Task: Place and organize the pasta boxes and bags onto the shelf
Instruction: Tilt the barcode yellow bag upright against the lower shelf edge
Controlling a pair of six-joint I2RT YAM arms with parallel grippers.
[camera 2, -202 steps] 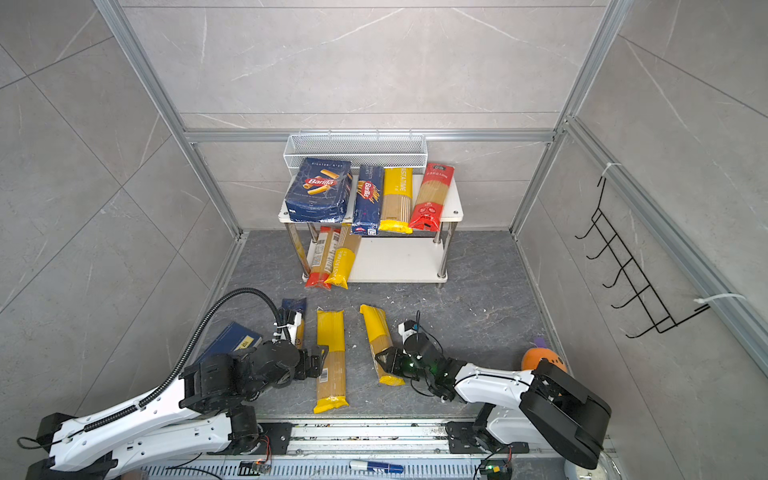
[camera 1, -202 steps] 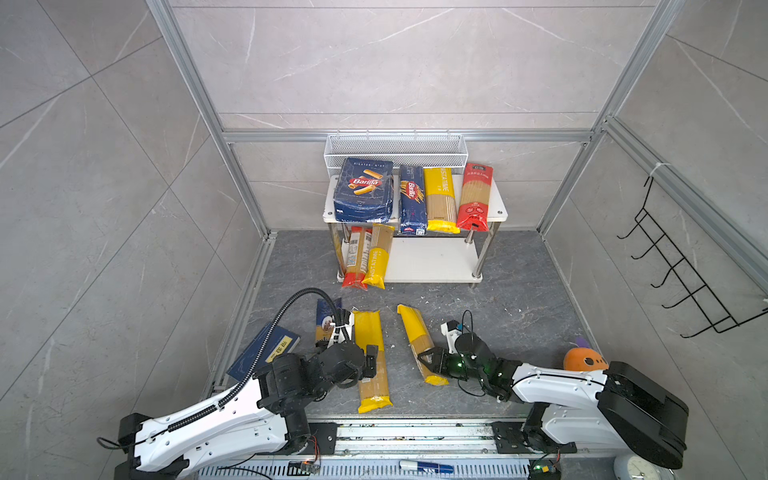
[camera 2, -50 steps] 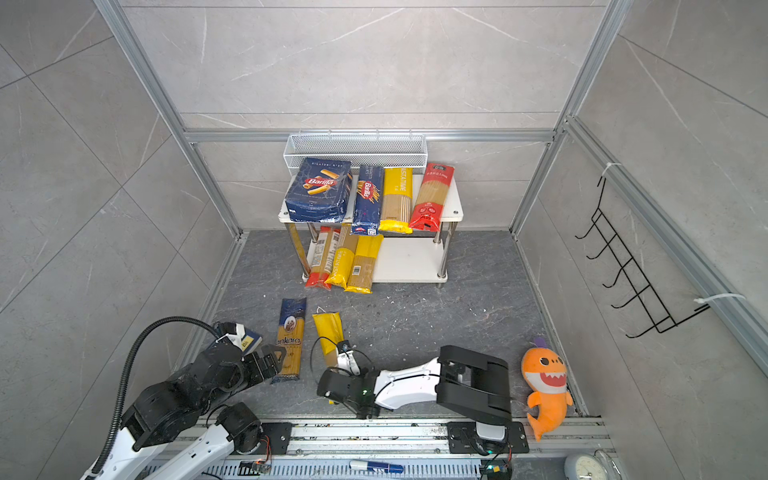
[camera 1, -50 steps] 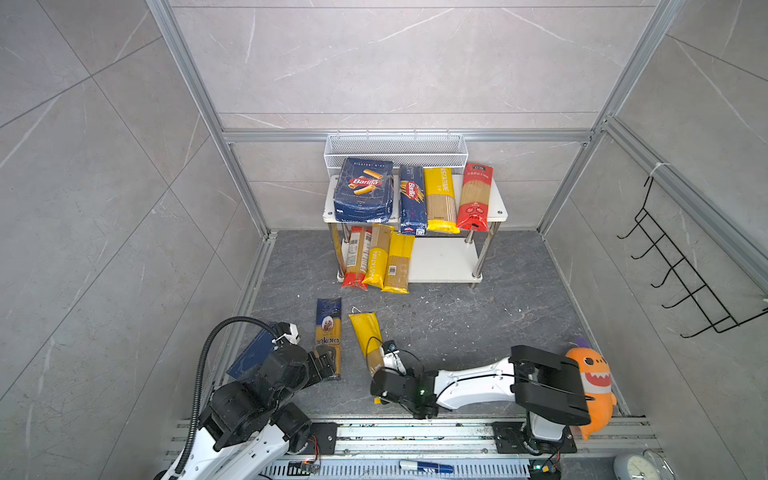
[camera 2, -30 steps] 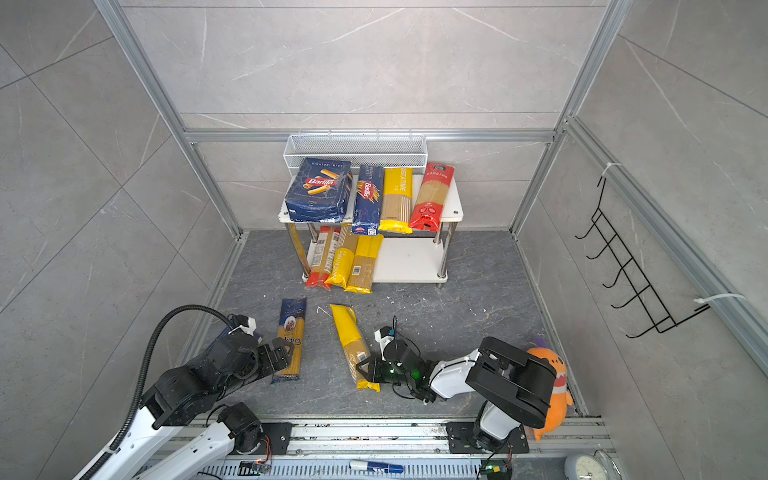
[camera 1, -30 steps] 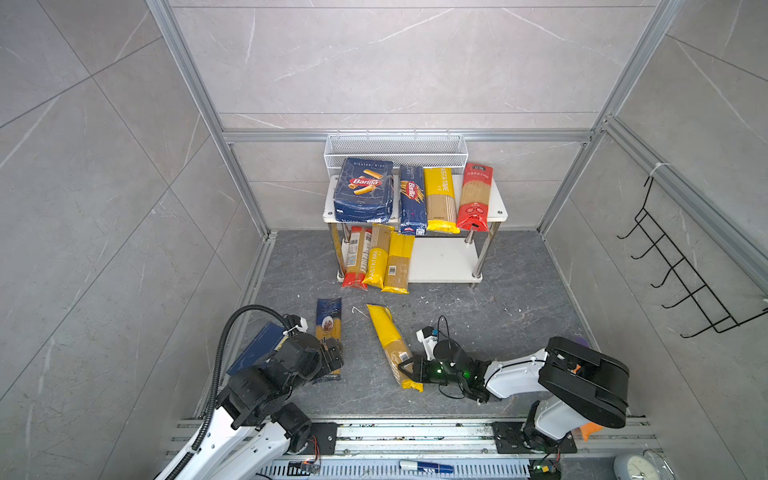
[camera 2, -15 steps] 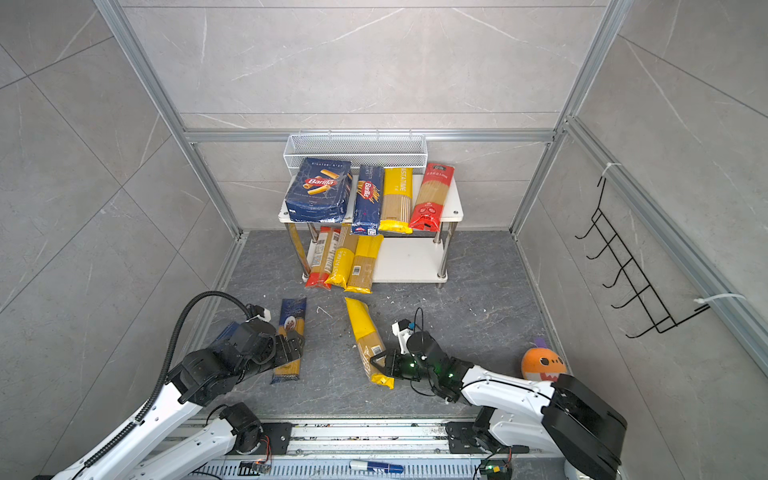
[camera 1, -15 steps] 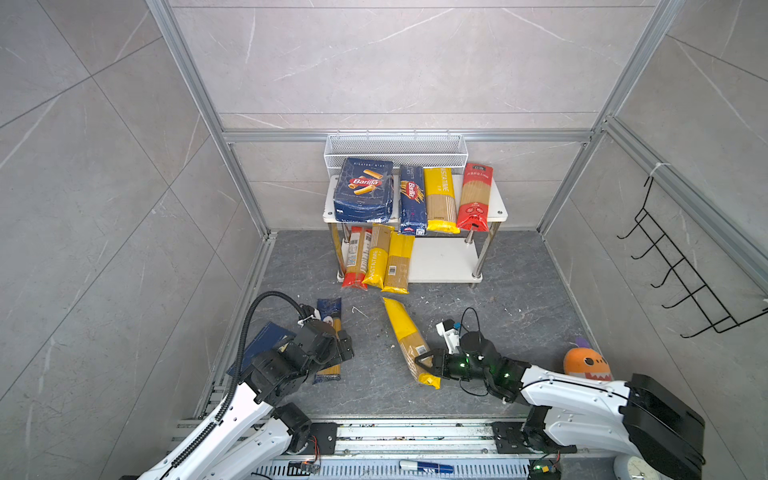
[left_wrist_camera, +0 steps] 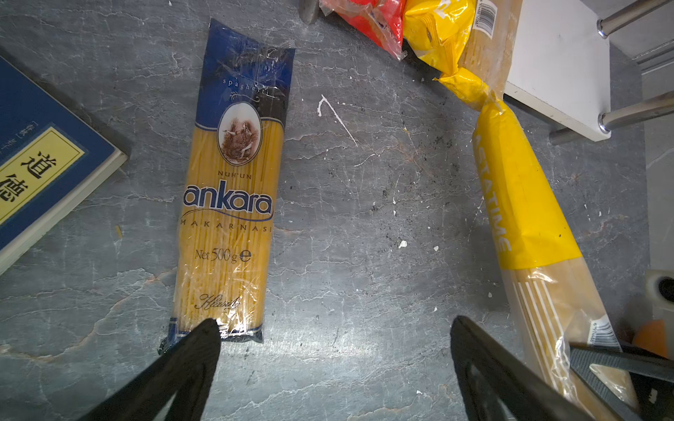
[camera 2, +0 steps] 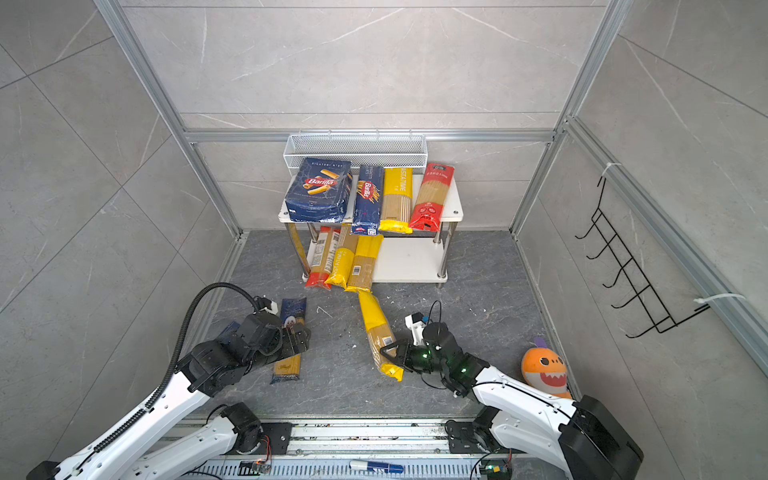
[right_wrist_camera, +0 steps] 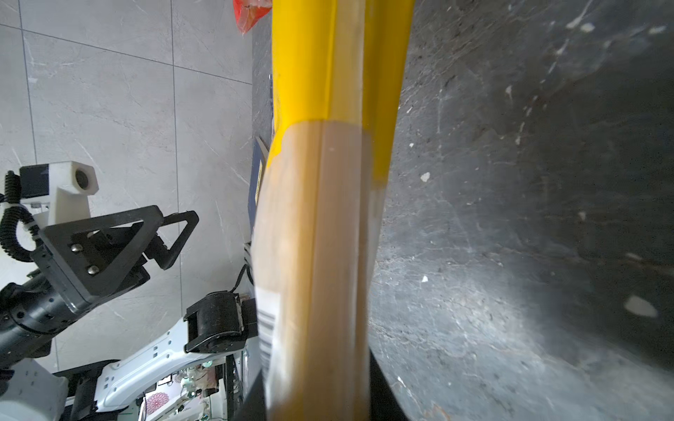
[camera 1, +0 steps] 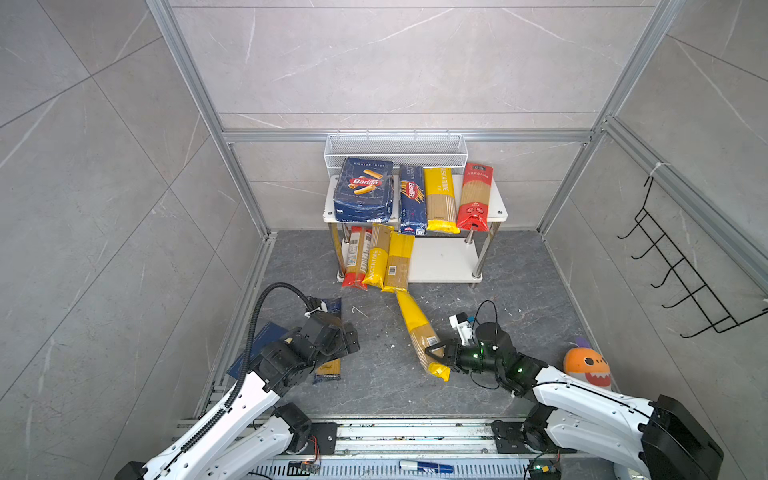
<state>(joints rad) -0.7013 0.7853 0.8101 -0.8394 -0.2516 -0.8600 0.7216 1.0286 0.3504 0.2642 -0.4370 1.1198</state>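
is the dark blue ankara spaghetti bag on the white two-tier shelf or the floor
On the floor: the ankara bag lies flat there, clear of the shelf.

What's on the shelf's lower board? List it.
On the lower board: a red bag and two yellow bags, side by side. The top board hides their far ends.

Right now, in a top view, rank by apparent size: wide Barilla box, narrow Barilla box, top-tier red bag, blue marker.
1. wide Barilla box
2-3. narrow Barilla box and top-tier red bag: look alike, not ranked
4. blue marker
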